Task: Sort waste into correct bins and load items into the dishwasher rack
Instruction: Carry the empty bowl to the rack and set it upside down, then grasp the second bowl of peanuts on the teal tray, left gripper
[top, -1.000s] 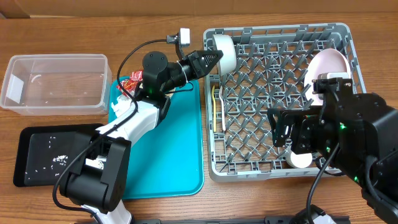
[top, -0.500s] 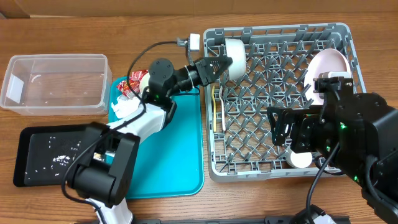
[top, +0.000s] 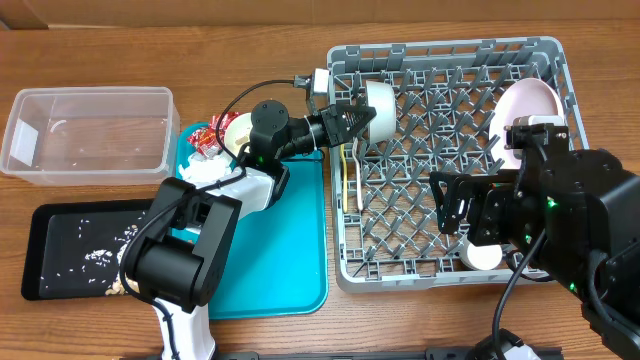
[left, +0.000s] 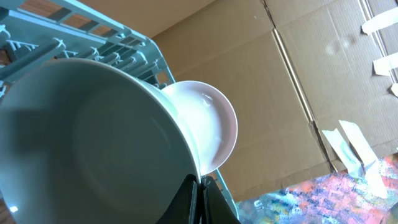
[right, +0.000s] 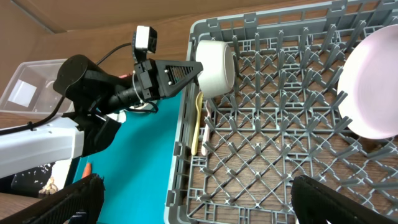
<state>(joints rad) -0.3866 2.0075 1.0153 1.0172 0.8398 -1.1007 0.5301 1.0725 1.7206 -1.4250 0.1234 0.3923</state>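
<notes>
The left gripper (top: 360, 113) pinched a white bowl (top: 381, 100) in the rack (top: 450, 47). The right gripper (top: 452, 207) was open, empty.

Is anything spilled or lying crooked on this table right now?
Beige crumbs lie scattered across the shallow black tray. The small round white bowl is tipped on its side at a corner of the grey plastic rack, pinched by the left tool.
</notes>
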